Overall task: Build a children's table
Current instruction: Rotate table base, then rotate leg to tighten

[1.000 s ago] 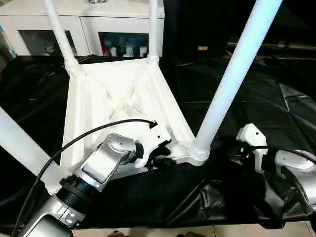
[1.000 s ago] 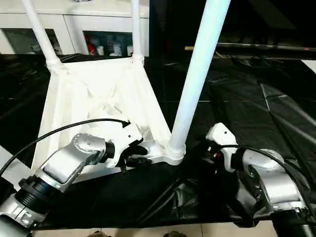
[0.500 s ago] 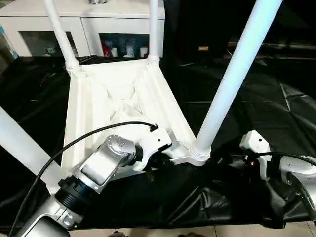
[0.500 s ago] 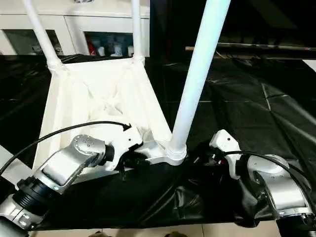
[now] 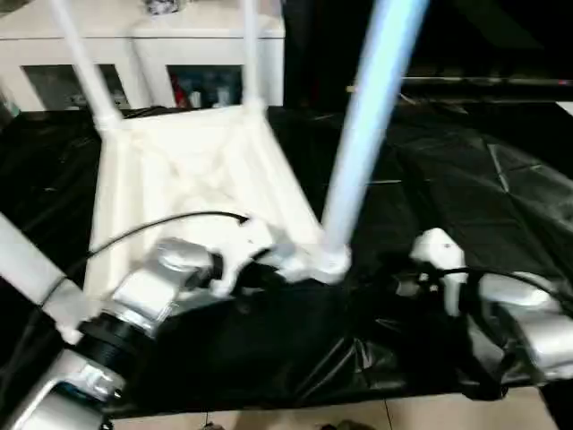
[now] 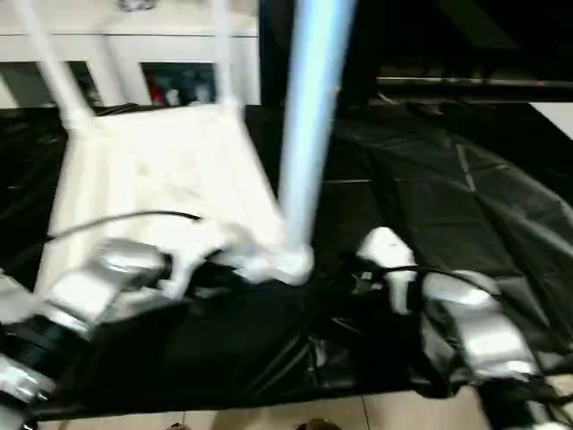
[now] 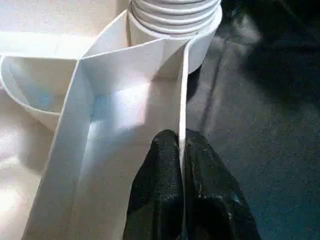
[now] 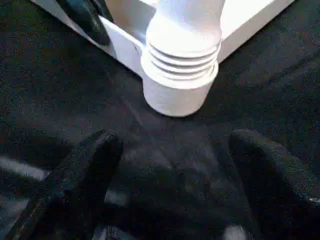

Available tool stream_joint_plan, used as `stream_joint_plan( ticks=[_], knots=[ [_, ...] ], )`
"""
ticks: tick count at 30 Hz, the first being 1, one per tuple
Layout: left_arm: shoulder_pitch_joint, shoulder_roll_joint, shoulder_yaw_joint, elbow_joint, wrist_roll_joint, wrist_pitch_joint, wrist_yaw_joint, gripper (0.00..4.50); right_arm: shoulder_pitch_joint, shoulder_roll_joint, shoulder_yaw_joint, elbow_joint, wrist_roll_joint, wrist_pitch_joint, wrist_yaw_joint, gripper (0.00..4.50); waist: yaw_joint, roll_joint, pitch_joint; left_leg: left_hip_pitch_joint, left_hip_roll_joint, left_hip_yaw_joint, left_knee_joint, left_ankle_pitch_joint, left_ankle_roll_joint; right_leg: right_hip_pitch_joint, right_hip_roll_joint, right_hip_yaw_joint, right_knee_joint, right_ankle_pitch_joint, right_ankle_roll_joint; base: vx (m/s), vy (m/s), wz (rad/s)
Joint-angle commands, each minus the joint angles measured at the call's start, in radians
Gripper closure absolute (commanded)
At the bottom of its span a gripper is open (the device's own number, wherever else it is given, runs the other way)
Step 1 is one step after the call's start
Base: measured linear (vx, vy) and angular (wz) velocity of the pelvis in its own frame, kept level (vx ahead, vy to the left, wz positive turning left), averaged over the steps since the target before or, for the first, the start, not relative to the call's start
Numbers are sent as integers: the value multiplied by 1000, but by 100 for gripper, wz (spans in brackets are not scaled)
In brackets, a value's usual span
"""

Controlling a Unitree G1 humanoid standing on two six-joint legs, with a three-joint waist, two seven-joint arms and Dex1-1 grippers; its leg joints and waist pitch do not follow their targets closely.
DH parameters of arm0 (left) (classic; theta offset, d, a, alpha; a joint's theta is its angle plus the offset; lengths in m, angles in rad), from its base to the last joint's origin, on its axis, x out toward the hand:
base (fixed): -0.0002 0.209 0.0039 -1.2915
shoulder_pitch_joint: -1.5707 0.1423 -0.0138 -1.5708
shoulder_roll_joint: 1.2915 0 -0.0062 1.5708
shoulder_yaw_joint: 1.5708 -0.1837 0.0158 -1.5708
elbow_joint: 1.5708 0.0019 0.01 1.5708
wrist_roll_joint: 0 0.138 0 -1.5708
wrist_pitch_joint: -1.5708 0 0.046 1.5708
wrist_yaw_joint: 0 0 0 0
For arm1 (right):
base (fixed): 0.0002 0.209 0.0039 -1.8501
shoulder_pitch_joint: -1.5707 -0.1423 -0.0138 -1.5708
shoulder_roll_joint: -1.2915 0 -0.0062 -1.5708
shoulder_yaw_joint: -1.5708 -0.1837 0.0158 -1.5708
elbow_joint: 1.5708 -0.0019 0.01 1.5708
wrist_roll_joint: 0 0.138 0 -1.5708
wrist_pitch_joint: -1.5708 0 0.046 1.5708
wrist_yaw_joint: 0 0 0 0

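The children's table lies upside down on a black sheet, with its white legs pointing up. My left gripper is shut on the thin near rim of the top, one black finger on each side. It grips just short of the near right corner socket, where a leg stands. My right gripper hovers open low over the sheet, right of that ribbed socket. Its fingers are spread wide with nothing between them.
A white cabinet with glass doors stands behind the table. The crinkled black sheet stretches to the right and front. Two far legs and a near left leg rise around my left arm. A strip of floor shows in front.
My left gripper's fingers have closed onto the table's near rim. The whole picture has shifted with the camera. The right gripper stays open beside the corner socket.
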Motion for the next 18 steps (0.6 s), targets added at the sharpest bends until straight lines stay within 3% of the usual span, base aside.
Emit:
stream_joint_plan(
  ticks=[1,3,5,9,11,13,15,18],
  knots=[
    [-13,10,30,3,-40,-66,-43,442,-34,17,11,17,-11,-19,-20,63,11,-5,-67,-1,20,-8,-66,-183,56,56,-64,33,-97,-412,-126,0,0,0],
    [-12,-8,47,18,-46,-98,-51,442,-55,52,6,39,-6,-28,-43,63,15,-2,-70,5,26,-4,-65,-167,52,53,-64,39,-87,-318,-173,0,0,0],
    [-10,-25,60,27,-57,-116,-63,442,-63,68,3,47,4,-31,-46,63,19,-1,-72,3,28,-2,-64,-138,61,59,-65,41,-75,-226,-208,0,0,0],
    [-4,-55,65,42,-78,-143,-82,442,-79,87,1,47,15,-35,-51,63,35,-1,-78,0,28,1,-61,-78,82,66,-67,42,-59,-97,-245,0,0,0],
    [-4,-64,64,52,-79,-154,-81,442,-79,85,4,41,22,-31,-34,63,36,-6,-78,0,27,2,-61,-90,85,67,-67,42,-60,-103,-244,0,0,0],
    [-6,-78,63,69,-78,-173,-81,442,-81,80,14,42,24,-31,-12,63,37,-5,-73,0,27,3,-63,-115,81,66,-69,41,-67,-158,-232,0,0,0],
    [-6,-92,65,80,-77,-183,-83,442,-85,80,23,45,21,-32,2,63,39,-6,-71,3,27,3,-64,-144,67,64,-71,42,-76,-245,-203,0,0,0],
    [-4,-105,58,96,-50,-192,-86,442,-110,102,32,80,8,-41,-14,63,37,-9,-70,2,28,2,-66,-144,57,63,-71,42,-79,-293,-182,0,0,0]
  ],
)
